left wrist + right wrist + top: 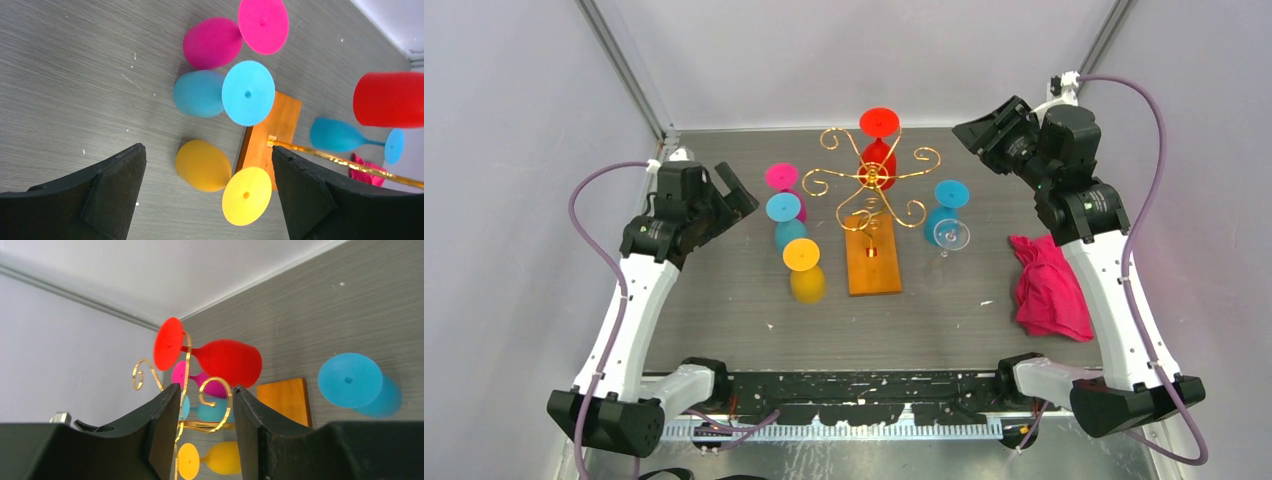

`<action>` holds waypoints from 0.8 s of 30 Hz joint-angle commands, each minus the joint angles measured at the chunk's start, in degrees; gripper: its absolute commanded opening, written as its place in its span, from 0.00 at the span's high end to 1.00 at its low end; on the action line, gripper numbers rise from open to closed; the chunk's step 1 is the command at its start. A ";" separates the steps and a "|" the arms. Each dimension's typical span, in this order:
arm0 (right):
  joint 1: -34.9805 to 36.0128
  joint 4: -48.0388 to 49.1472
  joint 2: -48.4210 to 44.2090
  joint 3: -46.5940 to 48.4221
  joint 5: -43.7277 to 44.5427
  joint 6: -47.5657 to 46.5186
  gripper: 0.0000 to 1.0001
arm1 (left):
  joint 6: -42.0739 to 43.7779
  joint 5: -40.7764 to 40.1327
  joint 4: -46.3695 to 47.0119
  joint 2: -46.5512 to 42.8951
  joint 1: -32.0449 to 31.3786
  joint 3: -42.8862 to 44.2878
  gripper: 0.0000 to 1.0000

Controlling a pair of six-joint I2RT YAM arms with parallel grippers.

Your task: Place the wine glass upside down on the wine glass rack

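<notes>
A wine glass (879, 150) hangs upside down at the back of the wine glass rack (873, 262). Three glasses (786, 215) stand just left of the rack. Two glasses (946, 212) stand right of it, and a cloth (1049, 285) lies farther right.

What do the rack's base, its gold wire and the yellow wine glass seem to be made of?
Rack's base: likely wood, orange-brown with a smooth sheen. Gold wire: metal, thin and glossy. Yellow wine glass: probably plastic or silicone, being opaque and matte.
</notes>
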 commanded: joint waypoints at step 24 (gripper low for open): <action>-3.00 7.53 -3.61 -5.56 4.53 -0.01 0.53 | -20.59 12.08 45.10 14.31 6.70 -15.07 0.21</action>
